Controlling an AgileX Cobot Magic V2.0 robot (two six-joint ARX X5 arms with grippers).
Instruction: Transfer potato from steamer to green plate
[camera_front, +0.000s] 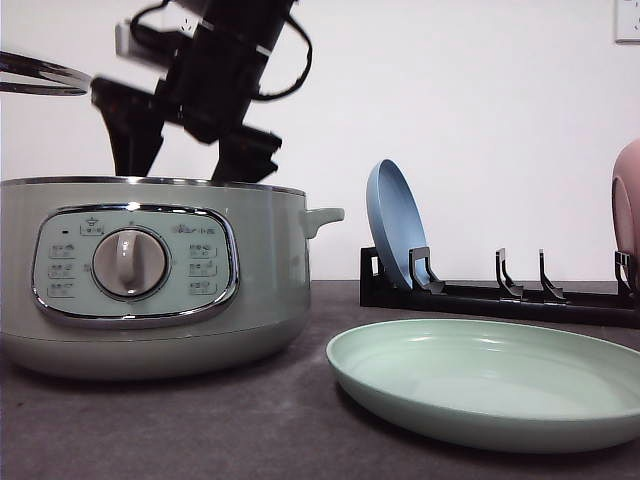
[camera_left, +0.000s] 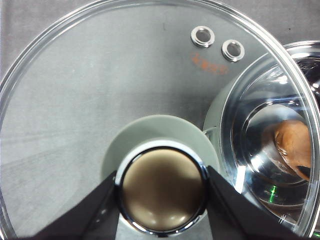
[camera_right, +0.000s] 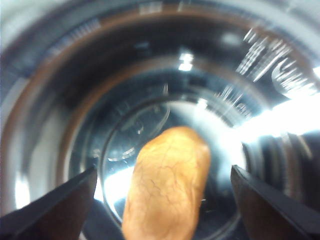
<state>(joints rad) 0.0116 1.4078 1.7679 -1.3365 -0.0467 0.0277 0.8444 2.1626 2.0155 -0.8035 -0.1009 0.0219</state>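
Observation:
The potato, orange-brown and oval, lies on the shiny bottom of the steamer. My right gripper is lowered into the pot, open, one finger on each side of the potato and clear of it. In the front view its black fingers dip behind the chrome rim. My left gripper is shut on the knob of the glass lid, held up to the left of the pot. Through the lid I see the potato. The green plate lies flat and bare, right of the steamer.
A black dish rack stands behind the green plate, with a blue plate upright in it and a pink plate at the right edge. The steamer's side handle juts toward the rack.

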